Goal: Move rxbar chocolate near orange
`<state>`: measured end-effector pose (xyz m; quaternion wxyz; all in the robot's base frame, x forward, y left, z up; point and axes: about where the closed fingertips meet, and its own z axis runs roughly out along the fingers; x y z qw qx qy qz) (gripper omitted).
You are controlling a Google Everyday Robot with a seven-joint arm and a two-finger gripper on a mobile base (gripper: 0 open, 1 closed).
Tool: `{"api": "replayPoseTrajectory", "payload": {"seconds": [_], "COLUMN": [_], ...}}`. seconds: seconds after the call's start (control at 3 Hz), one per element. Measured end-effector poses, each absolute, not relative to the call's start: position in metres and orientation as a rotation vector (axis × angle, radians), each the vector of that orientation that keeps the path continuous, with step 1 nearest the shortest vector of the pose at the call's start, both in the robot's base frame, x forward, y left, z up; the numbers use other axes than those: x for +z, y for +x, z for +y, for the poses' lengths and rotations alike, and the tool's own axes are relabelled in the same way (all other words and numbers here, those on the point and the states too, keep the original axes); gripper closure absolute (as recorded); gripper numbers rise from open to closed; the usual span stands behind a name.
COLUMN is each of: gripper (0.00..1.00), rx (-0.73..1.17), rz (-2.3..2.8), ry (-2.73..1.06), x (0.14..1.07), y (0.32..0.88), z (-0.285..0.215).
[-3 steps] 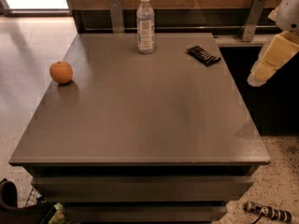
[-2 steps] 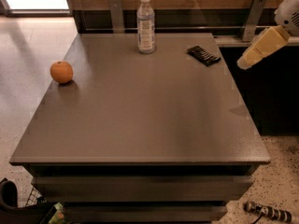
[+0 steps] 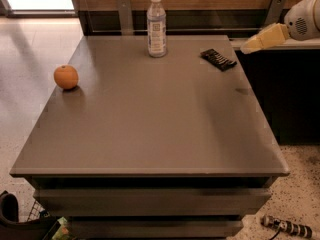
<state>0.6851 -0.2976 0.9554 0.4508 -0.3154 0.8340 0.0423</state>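
Observation:
The rxbar chocolate [image 3: 218, 59] is a flat black wrapped bar lying near the far right edge of the grey table [image 3: 150, 134]. The orange [image 3: 66, 77] sits near the table's left edge, far from the bar. My gripper [image 3: 250, 47] is at the upper right, its cream-coloured tip pointing left, just beyond the table's right edge and a short way right of the bar, above table height. It holds nothing that I can see.
A clear plastic bottle [image 3: 156, 26] with a white cap stands upright at the table's far edge, left of the bar. A dark counter [image 3: 285, 94] stands right of the table. Small items lie on the floor at the bottom left and bottom right.
My gripper has come down a little and swung left toward the bar, from the right edge to near the table's far right corner. The bar, orange and bottle have not moved.

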Motion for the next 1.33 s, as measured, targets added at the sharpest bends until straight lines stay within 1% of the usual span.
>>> {"api": "replayPoseTrajectory", "payload": {"seconds": [0.33, 0.67, 1.0, 1.33], "gripper": [0.0, 0.0, 0.0, 0.0], "rx": [0.166, 0.166, 0.23, 0.376], "rz": [2.01, 2.01, 1.986, 1.925], "ry": [-0.736, -0.736, -0.716, -0.68], "x": [0.945, 0.945, 0.931, 0.891], "y": [0.717, 0.717, 0.728, 0.76], "z": [-0.295, -0.295, -0.29, -0.274]}}
